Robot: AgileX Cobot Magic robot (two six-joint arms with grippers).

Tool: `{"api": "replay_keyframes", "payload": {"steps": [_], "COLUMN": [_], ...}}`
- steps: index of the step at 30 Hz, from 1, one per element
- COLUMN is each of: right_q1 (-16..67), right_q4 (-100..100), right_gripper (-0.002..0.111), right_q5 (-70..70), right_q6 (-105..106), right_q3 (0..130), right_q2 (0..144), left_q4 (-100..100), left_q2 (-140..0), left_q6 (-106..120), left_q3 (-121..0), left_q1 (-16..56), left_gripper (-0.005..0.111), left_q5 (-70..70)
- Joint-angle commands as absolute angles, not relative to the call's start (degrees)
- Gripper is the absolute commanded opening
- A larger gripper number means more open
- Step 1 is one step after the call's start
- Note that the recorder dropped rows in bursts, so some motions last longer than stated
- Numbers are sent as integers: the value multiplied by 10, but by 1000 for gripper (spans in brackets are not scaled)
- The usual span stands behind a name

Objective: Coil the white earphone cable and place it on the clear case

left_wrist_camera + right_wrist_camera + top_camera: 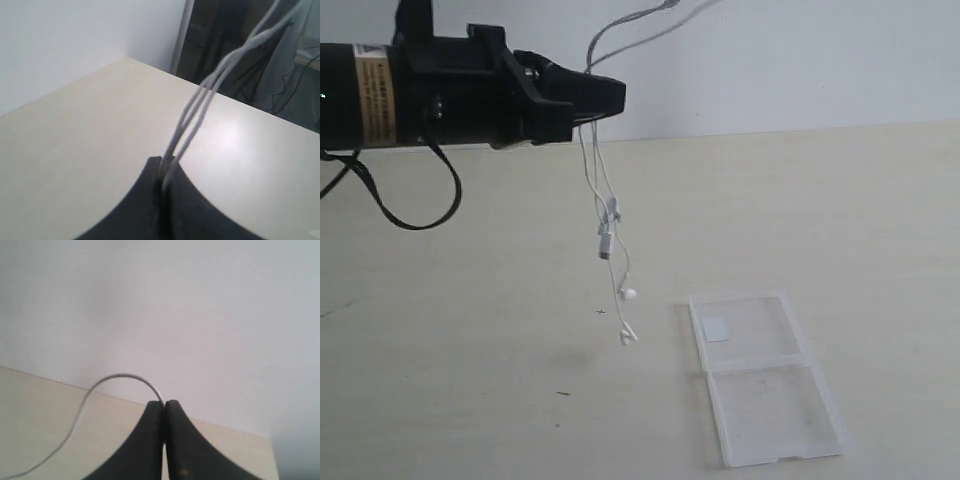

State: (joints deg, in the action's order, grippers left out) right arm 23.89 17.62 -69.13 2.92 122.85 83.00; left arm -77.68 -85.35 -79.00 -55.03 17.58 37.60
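Above the left gripper the white earphone cable climbs out through the exterior view's top edge, so its far run is unseen there, and the arm behind that gripper is cut by the side edge. In the left wrist view the strands just ahead of the jaws are blurred. At the right gripper the pinched end is hidden between the jaws, and the strand runs out of frame.

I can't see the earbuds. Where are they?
In the exterior view, the earbuds dangle mid-air on the white earphone cable below the left gripper, just left of the clear case lying open.
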Motion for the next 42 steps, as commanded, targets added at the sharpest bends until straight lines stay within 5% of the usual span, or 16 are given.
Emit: {"api": "replay_keyframes", "payload": {"steps": [1,6,18,32,42], "right_q1": [236,236,236,237,237], "right_q4": [215,215,18,-579,-621], "right_gripper": [0,0,0,0,51], "right_q5": [-700,-700,-626,-479,-496], "right_q6": [25,25,93,574,600], "right_q3": [1183,1090,830,668,668], "right_q2": [815,813,815,916,979], "left_q4": [-855,-999,-999,-999,-999], "left_q2": [-792,-717,-632,-627,-627], "left_q6": [-872,-1009,-1057,-1056,-1056], "left_q3": [-553,-553,-527,-527,-527], "left_q1": [171,171,87,68,68], "left_gripper": [0,0,0,0,0], "left_q5": [314,240,275,305,271]}}
